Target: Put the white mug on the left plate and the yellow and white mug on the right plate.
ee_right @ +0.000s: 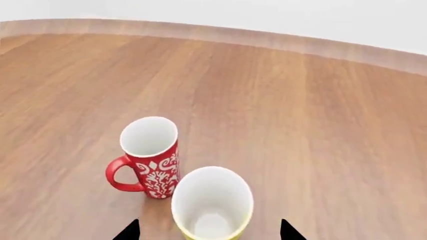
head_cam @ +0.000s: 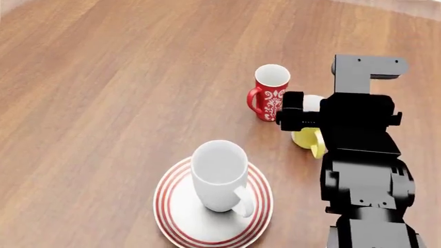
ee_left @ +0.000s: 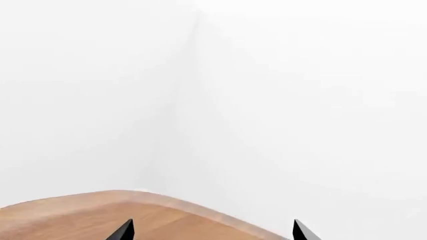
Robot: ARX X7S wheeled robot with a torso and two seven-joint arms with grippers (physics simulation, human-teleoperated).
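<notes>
The white mug [head_cam: 219, 174] stands upright on the left plate [head_cam: 172, 217], a white plate with red rings, its handle toward me. The right plate is almost out of view. The yellow and white mug [ee_right: 212, 205] stands upright on the wood just beside a red patterned mug. My right gripper [ee_right: 209, 232] is open, one fingertip on each side of the yellow mug's rim, apart from it. In the head view the right arm [head_cam: 358, 124] covers most of that mug [head_cam: 308, 138]. My left gripper [ee_left: 212, 232] is open and empty over the table's rim [ee_left: 200, 207].
A red mug with white ornament [head_cam: 271, 93] stands upright right next to the yellow mug, handle pointing away from it [ee_right: 150, 157]. The wooden table [head_cam: 103, 77] stretches far to the left and back. A white wall [ee_left: 267, 100] lies beyond the table's edge.
</notes>
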